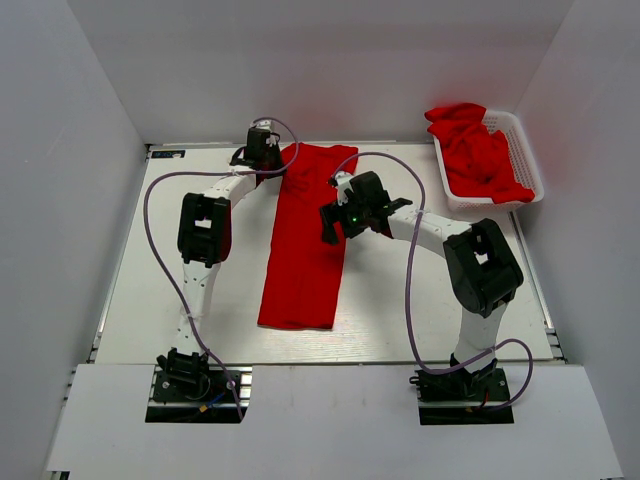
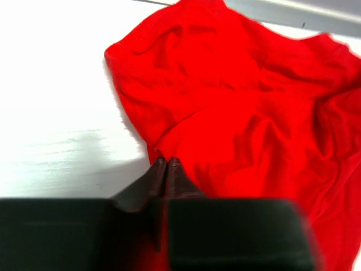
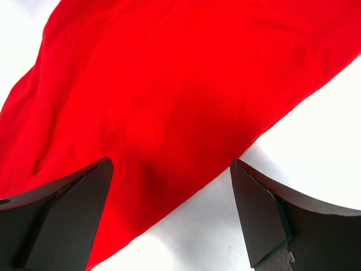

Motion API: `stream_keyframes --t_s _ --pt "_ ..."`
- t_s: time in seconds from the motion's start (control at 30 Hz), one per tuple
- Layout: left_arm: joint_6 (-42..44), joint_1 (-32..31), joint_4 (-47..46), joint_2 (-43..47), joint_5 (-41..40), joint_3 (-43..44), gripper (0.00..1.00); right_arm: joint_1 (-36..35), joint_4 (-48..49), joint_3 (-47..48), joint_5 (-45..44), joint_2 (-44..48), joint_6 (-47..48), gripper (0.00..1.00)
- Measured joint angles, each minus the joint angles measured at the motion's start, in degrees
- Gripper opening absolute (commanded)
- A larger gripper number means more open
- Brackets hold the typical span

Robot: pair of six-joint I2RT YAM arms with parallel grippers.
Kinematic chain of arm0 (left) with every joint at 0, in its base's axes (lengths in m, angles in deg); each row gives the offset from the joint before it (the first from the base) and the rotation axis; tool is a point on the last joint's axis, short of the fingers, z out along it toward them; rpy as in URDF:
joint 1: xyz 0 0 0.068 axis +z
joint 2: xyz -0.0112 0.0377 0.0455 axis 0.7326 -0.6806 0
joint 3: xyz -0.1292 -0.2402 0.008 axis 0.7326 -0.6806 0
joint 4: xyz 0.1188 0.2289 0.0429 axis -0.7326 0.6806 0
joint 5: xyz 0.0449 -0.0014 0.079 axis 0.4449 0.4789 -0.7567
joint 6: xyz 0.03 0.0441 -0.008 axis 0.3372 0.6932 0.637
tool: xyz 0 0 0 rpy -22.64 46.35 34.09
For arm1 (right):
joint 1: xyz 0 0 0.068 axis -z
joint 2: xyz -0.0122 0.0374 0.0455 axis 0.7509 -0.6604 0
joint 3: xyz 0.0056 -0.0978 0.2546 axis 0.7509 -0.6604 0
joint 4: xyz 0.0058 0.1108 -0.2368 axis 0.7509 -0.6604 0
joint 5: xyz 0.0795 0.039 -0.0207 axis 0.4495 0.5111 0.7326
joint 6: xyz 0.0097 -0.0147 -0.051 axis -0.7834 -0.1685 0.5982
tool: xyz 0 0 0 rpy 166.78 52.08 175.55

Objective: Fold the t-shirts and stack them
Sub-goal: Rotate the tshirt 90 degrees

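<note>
A red t-shirt (image 1: 305,235) lies on the white table as a long narrow strip running from the far middle toward the near edge. My left gripper (image 1: 270,160) is at its far left corner. In the left wrist view the fingers (image 2: 166,162) are pressed together on the cloth edge, with the rumpled shirt (image 2: 242,107) spreading to the right. My right gripper (image 1: 335,207) hovers over the strip's right edge, open and empty. In the right wrist view its jaws (image 3: 172,169) stand wide apart above the shirt's edge (image 3: 169,96).
A white lattice basket (image 1: 532,150) stands at the far right, holding more crumpled red t-shirts (image 1: 475,150). White walls enclose the table on the left, back and right. Purple cables loop beside both arms.
</note>
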Motion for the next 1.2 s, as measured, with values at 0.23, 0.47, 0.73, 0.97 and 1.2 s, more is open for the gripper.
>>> stream_keyframes --t_s 0.23,0.47,0.73,0.97,1.2 --pt "0.2 0.0 -0.5 0.0 0.3 0.4 0.00 0.0 -0.7 0.0 -0.4 0.0 0.1 0.90" --pt "0.3 0.0 -1.2 0.0 1.1 1.1 0.00 0.0 -0.9 0.0 -0.4 0.0 0.0 0.90" --pt "0.8 -0.4 -2.0 0.0 3.2 2.3 0.00 0.0 -0.9 -0.8 -0.3 0.0 0.0 0.90" --pt "2.4 -0.5 -1.0 0.0 1.3 3.4 0.11 0.0 -0.9 -0.8 -0.3 0.0 0.0 0.90" --pt "3.8 -0.5 1.4 0.0 -1.9 3.4 0.16 0.0 -0.9 -0.8 -0.3 0.0 0.0 0.90"
